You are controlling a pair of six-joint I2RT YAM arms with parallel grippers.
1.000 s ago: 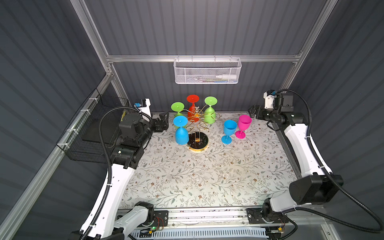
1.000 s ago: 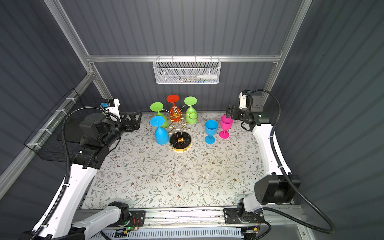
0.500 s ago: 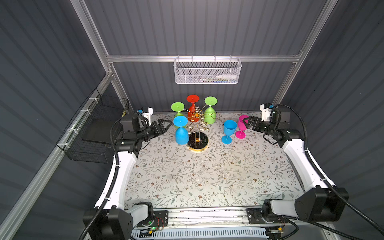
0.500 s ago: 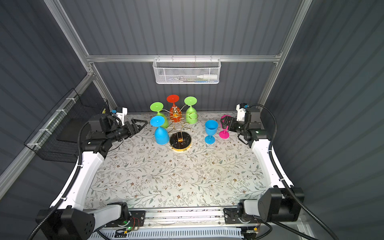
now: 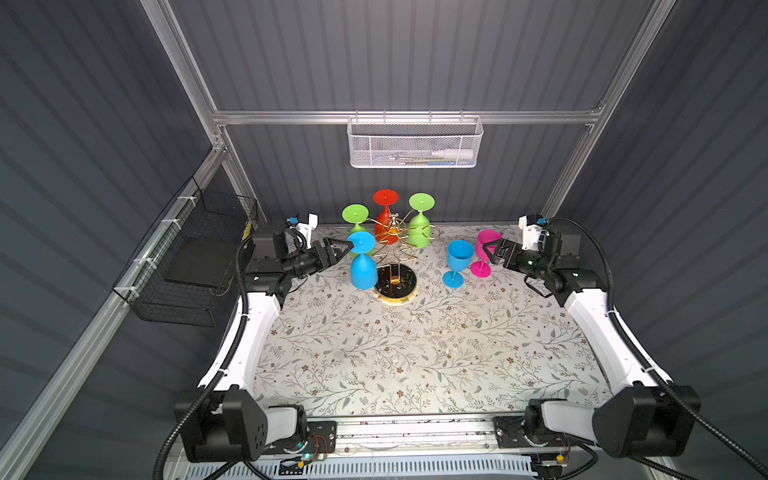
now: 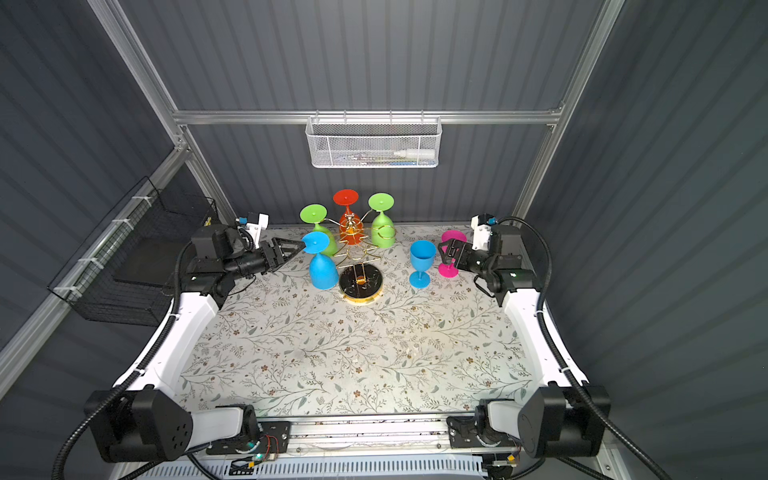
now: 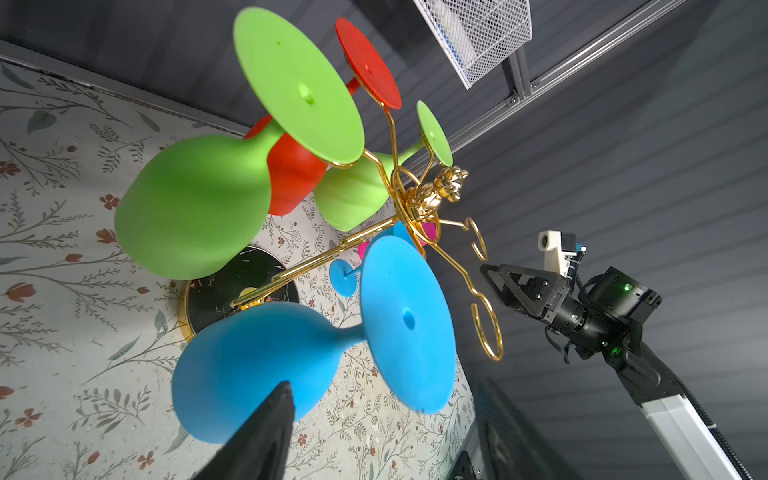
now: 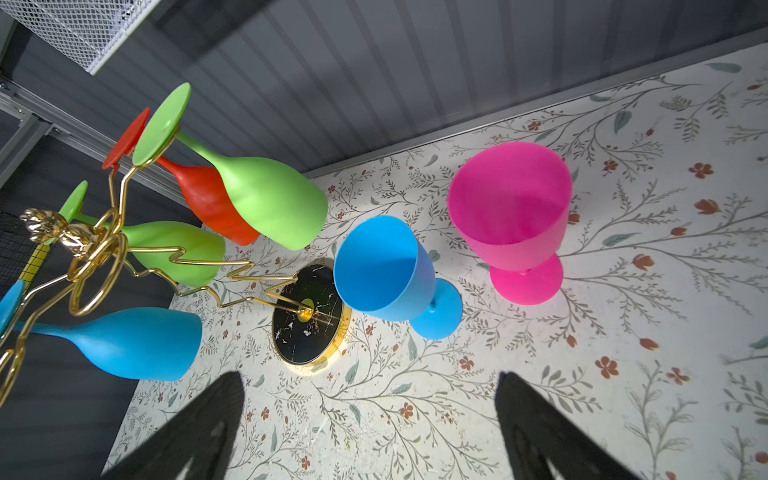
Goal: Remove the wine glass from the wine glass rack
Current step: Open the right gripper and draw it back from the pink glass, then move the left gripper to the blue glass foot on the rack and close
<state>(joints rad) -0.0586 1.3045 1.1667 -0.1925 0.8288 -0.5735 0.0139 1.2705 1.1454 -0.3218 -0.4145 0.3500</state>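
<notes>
Big picture first: the floral table is bare up front, and all the business is at the back. There stands the wine glass rack, with gold wire arms fanned out over a round black base. Each glass hangs by its foot, bowl down, so the bowls swing free. The red glass and green glasses hang on the far side.

Just right of the rack, the upright blue glass and pink glass stand on the table, off the rack, I'd judge. The right gripper sits by the pink one, its jaws spread wide with nothing between them.

Now the left gripper. It is level with the near-left arm, jaws open just short of the foot of the hanging blue wine glass. I see no pinch yet. That looks like lining up, since the foot has to slide out of its ring.

The glass itself is matte sky blue and looks like plastic. It has a rounded bowl, a short stem and a flat disc foot with a small dimple at the centre. It hangs upside down, its bowl just beside the black base.
</notes>
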